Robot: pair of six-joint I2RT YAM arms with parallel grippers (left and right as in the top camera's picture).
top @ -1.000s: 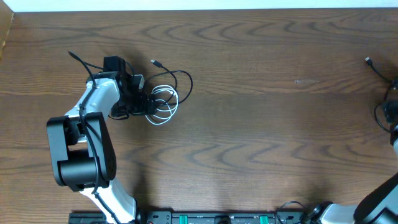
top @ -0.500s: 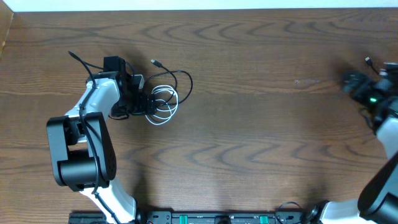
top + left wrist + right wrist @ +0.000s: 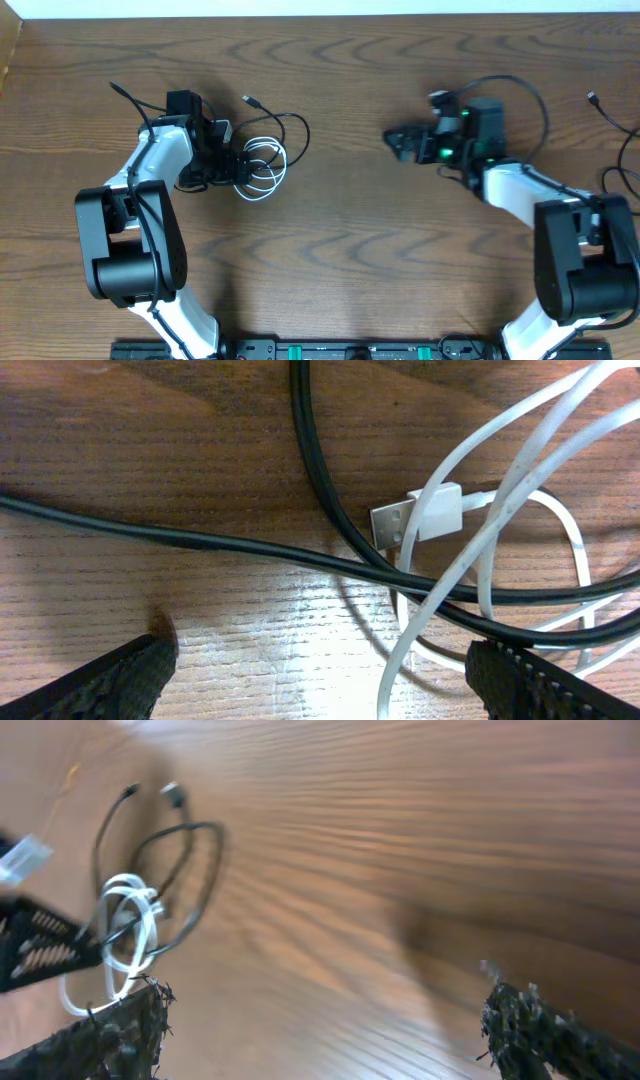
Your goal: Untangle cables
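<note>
1. Overhead view, left: the left gripper (image 3: 235, 165) sits at the left margin of the cable tangle (image 3: 262, 160), which lies on the left half of the table (image 3: 350, 250). We judge that it is placed there to take a single strand.
2. Left wrist view: the jaws are spread wide with a white strand between them. Ahead of them a black cable (image 3: 200, 542) crosses the loops of a white USB cable (image 3: 520, 490), whose plug (image 3: 395, 525) lies inside the knot. We read the wide stance as an approach, with no strand chosen yet.
3. Overhead view, centre right: the right gripper (image 3: 397, 143) hovers over bare wood, well apart from the tangle and pointed toward it. The right wrist view is blurred, but it shows the fingers parted and empty, with the tangle far off at its left. We judge that this arm is placed to take a second strand, so that the two arms can pull in opposite directions.
4. Overhead view, far right: a second black cable (image 3: 607, 182) lies at the table edge, well apart from both grippers.
</note>
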